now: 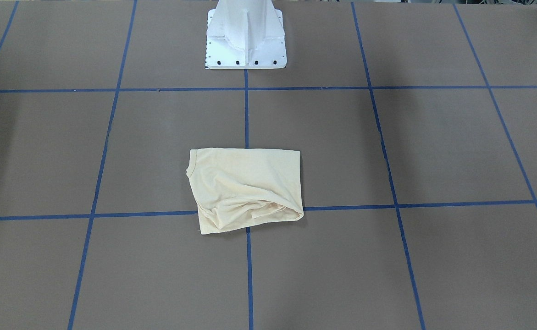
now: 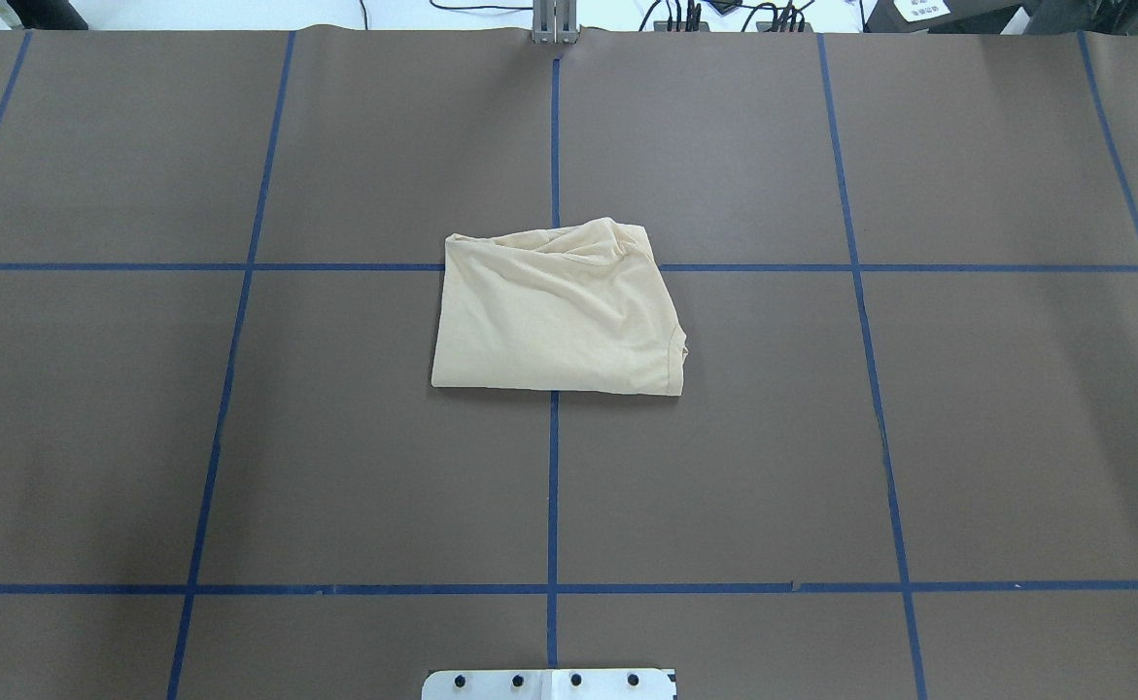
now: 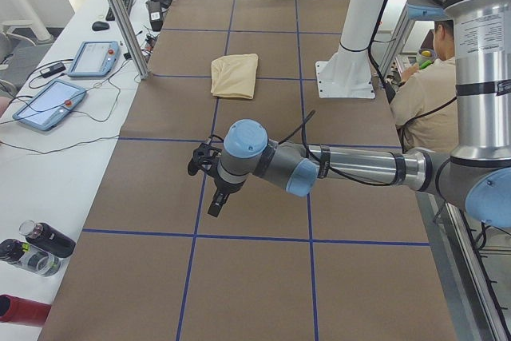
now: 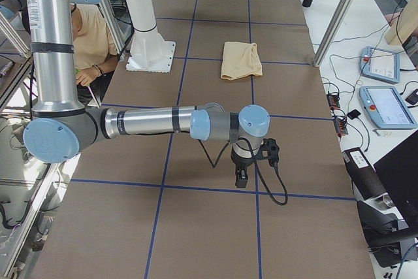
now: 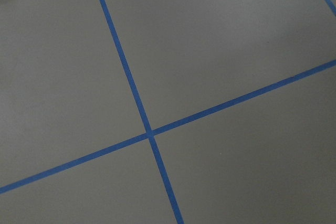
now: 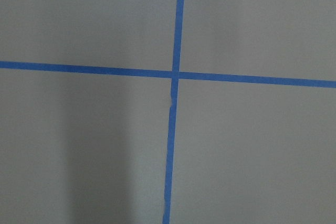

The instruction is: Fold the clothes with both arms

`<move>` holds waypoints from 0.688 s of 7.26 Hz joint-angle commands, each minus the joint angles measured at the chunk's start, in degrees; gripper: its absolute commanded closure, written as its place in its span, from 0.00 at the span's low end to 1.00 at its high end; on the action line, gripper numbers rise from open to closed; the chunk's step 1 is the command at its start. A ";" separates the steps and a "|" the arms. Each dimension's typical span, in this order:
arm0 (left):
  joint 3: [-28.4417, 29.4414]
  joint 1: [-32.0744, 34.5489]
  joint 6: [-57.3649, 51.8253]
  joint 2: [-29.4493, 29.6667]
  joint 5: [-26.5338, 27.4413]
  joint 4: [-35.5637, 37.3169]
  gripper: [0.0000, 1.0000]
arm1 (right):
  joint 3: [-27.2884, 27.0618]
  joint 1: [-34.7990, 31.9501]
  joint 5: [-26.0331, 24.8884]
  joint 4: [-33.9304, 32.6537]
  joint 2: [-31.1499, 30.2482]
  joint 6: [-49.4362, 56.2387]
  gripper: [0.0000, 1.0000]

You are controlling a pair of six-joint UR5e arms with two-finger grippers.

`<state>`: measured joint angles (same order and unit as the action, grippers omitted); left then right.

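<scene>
Brown table (image 2: 335, 437), blue-taped grid. Left arm (image 3: 351, 167) and right arm (image 4: 144, 122) extend low, well either side of the white pedestal (image 1: 246, 41). Folded shirt (image 2: 554, 316) lies centred before the pedestal, untouched. Left gripper (image 3: 215, 207), right gripper (image 4: 241, 178): grip state cannot be determined.

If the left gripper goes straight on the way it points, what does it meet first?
Probably the brown table, near a blue tape crossing: the left gripper points down at it. The folded shirt lies far off its line. Height unclear.
</scene>
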<state>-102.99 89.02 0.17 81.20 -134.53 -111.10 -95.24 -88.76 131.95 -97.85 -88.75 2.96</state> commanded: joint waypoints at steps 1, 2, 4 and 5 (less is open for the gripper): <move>-0.11 -0.16 0.18 1.93 1.02 1.40 0.00 | -0.03 0.07 0.59 -0.06 0.16 -0.23 0.00; -0.28 -0.07 0.19 1.86 1.11 3.94 0.00 | -0.20 0.07 0.24 0.03 0.33 -0.58 0.00; 0.50 -0.16 0.19 1.77 1.11 4.23 0.00 | -0.30 0.07 0.42 -0.06 0.16 -0.76 0.00; 0.59 -0.07 0.19 1.16 1.11 4.31 0.00 | -1.08 0.07 0.50 0.03 0.51 -0.76 0.00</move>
<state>-102.70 88.88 0.35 82.81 -133.43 -107.03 -95.78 -88.68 132.39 -97.89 -88.48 2.26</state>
